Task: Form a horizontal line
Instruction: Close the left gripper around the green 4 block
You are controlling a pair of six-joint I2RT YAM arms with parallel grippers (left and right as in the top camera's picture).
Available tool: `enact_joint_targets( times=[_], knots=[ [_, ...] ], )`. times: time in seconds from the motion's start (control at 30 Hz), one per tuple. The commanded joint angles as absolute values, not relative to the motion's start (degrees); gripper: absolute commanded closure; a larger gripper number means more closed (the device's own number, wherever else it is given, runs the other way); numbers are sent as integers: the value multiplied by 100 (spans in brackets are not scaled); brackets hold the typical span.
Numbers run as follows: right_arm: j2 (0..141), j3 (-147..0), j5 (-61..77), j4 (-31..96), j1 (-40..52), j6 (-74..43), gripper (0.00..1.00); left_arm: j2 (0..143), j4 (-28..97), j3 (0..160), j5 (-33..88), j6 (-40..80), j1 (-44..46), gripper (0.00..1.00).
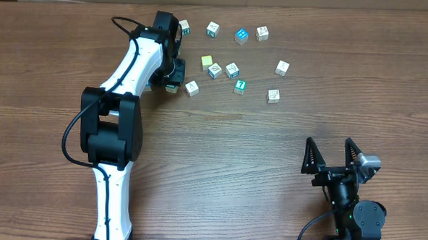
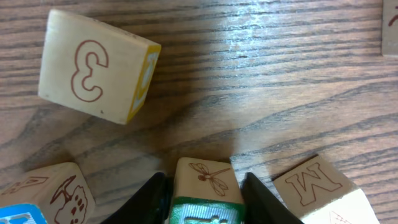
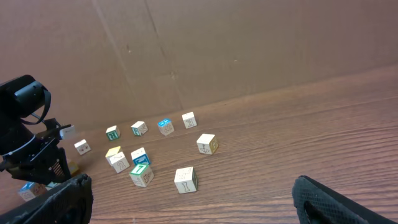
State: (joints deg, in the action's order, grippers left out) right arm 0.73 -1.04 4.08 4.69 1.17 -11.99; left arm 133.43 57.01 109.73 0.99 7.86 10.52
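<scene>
The left gripper [image 2: 204, 194] has a dragonfly block [image 2: 204, 175] between its two black fingers [image 2: 151, 198] at the bottom edge of the left wrist view, the jaws part open around the cube's sides as it sits on the wooden table [image 1: 256, 151]. A block numbered 3 [image 2: 93, 65] lies tilted at the upper left of that frame, apart from the dragonfly cube, and an M block [image 2: 317, 186] sits just beside the right-hand finger at the lower right. From overhead, the white left arm reaches to the upper left of the frame, where the other lettered blocks [image 1: 232, 69] lie scattered in a loose cluster across the upper middle, not in a row. The right gripper [image 1: 330, 155] rests at the lower right, well apart from the cubes, its jaws spread wide and holding nothing. A cardboard wall [image 3: 217, 50] stands behind the table.
</scene>
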Motion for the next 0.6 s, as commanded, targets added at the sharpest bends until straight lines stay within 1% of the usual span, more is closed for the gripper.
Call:
enact_joint_targets(
  times=[0.0, 0.3, 0.57],
  knots=[
    [16, -47, 416, 443, 99, -1192, 0, 13437, 5739, 10890, 40, 880, 1092, 70],
    [16, -47, 416, 443, 99, -1192, 0, 13321, 6005, 10934, 38, 882, 1090, 72],
    [16, -47, 416, 443, 99, -1192, 0, 12357, 6702, 10938, 45, 1162, 1179, 72]
  ],
)
